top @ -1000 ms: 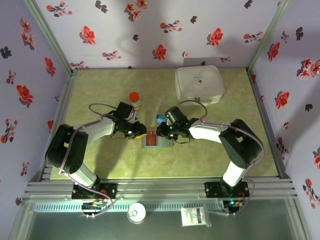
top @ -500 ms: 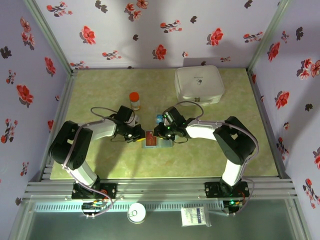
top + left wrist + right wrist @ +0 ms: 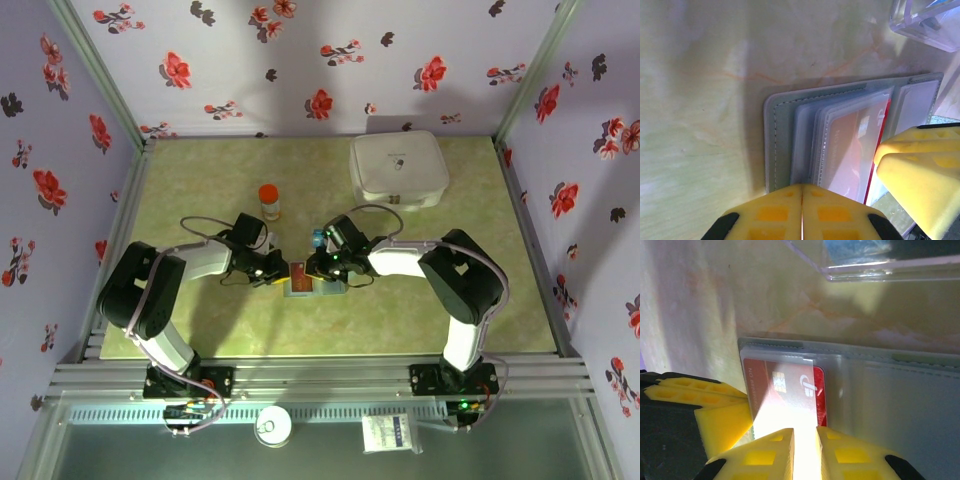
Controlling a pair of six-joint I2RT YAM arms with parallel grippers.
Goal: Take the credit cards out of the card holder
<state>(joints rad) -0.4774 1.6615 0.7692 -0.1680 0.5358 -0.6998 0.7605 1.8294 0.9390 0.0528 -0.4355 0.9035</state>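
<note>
Left pincer (image 3: 801,192) is pressed together, the card holder (image 3: 777,135) lying open just ahead of its tips. Right pincer (image 3: 805,436), barely parted, meets the red card (image 3: 785,385) at its near edge; I cannot tell whether it clamps.

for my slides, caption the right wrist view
Red credit card tucked in the open card holder, right gripper at the card's edge.
</note>
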